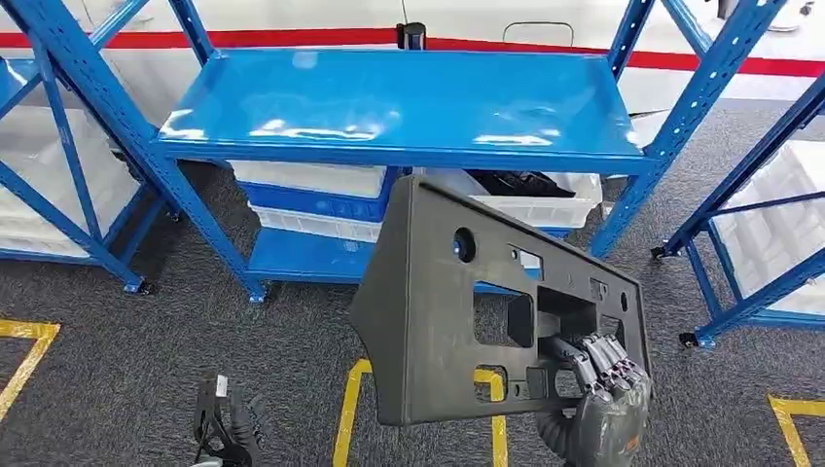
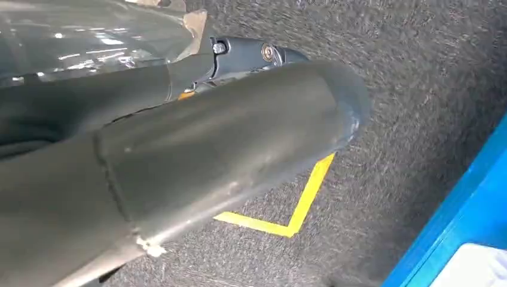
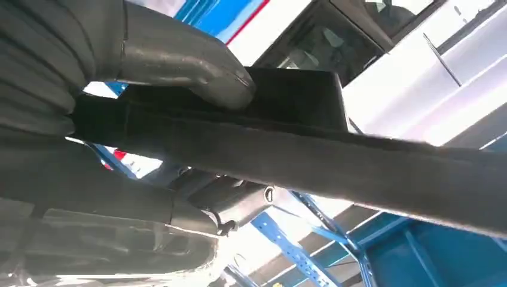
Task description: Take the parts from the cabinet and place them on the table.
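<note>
A large black plastic panel point(image 1: 428, 292) with several cut-outs hangs tilted in the air in front of the blue cabinet shelf point(image 1: 389, 107). My right hand point(image 1: 603, 389) grips the panel at its lower right corner, fingers hooked through a cut-out. In the right wrist view the thumb point(image 3: 191, 60) presses on the panel's edge point(image 3: 335, 161). My left hand point(image 1: 226, 423) hangs low at the lower left, above the grey carpet, holding nothing. The left wrist view shows its thick thumb point(image 2: 179, 155) over the floor.
The shelf top is bare and glossy. White bins point(image 1: 311, 180) sit on the level below it, one point(image 1: 545, 204) holding dark parts. Blue racks stand at the left point(image 1: 58, 146) and right point(image 1: 749, 224). Yellow tape lines point(image 1: 347, 418) mark the carpet.
</note>
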